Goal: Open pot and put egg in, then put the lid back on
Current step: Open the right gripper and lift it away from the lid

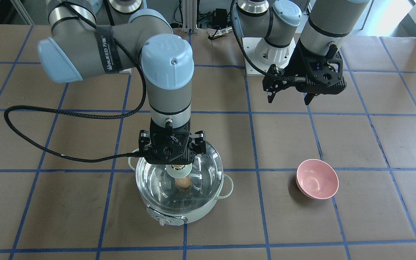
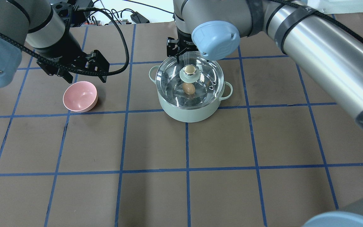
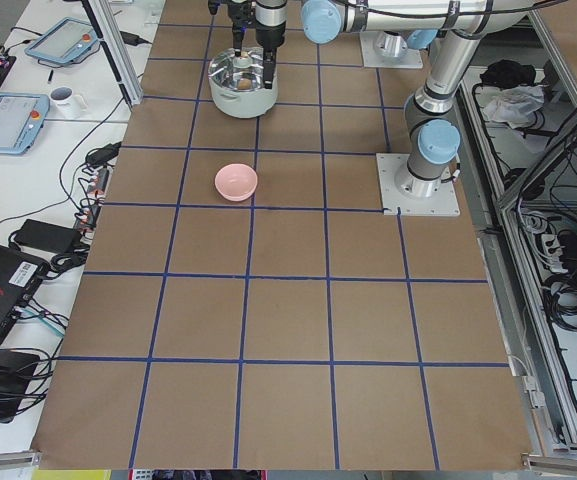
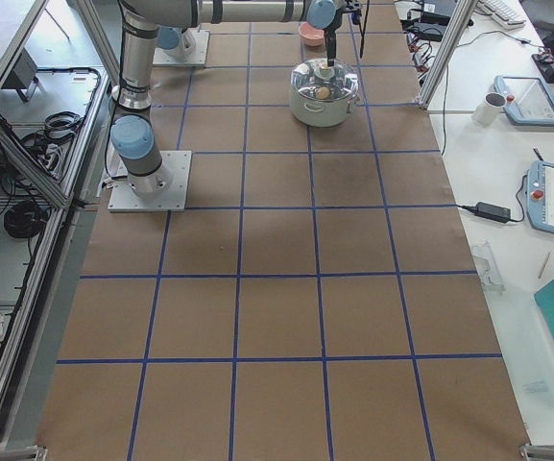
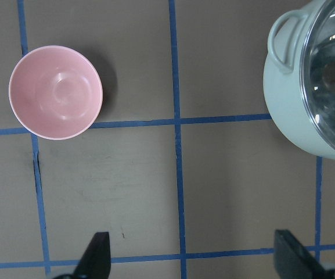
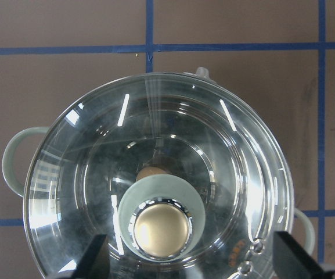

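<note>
The mint-green pot stands on the table, and the clear glass lid rests on its rim. The golden knob sits on the lid's mint base. The tan egg lies inside the pot, seen through the glass, also in the front view and the right wrist view. My right gripper hangs open just above the lid, its fingers wide on either side of the knob and not touching it. My left gripper is open and empty, above the table beside the pink bowl.
A pink bowl sits empty on the table to the pot's left, under my left gripper's near side; it also shows in the left wrist view. Brown paper with blue tape lines covers the table.
</note>
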Tool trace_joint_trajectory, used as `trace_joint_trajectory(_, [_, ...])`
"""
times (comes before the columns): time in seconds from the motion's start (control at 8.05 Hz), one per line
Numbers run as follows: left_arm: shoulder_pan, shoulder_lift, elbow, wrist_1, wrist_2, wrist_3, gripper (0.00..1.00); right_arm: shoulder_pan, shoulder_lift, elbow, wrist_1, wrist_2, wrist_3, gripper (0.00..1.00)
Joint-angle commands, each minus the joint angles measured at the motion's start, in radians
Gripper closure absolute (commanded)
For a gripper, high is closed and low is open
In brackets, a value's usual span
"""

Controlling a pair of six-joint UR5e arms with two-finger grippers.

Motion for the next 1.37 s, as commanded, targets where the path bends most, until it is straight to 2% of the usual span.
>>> trace_joint_trajectory(0.0, [0.000,-0.001,0.000,-0.002,0.001,-0.003,0.00,-0.081,-0.117,0.003,0.107,0.011,-0.078,0.00])
trace_joint_trajectory(0.25, [0.000,-0.001,0.000,-0.007,0.012,0.002,0.00,-0.216,-0.218,0.028,0.202,0.080,-0.163,0.00])
trace_joint_trajectory(0.5, [0.000,-0.001,0.000,-0.007,0.000,-0.004,0.00,-0.316,-0.328,0.107,0.224,0.086,-0.319,0.00])
trace_joint_trajectory(0.75, [0.001,-0.001,0.000,-0.009,0.015,0.000,0.00,-0.350,-0.416,0.187,0.284,0.091,-0.376,0.00])
trace_joint_trajectory(1.24, [0.001,-0.001,0.000,-0.009,0.016,0.000,0.00,-0.347,-0.427,0.204,0.270,0.082,-0.374,0.00])
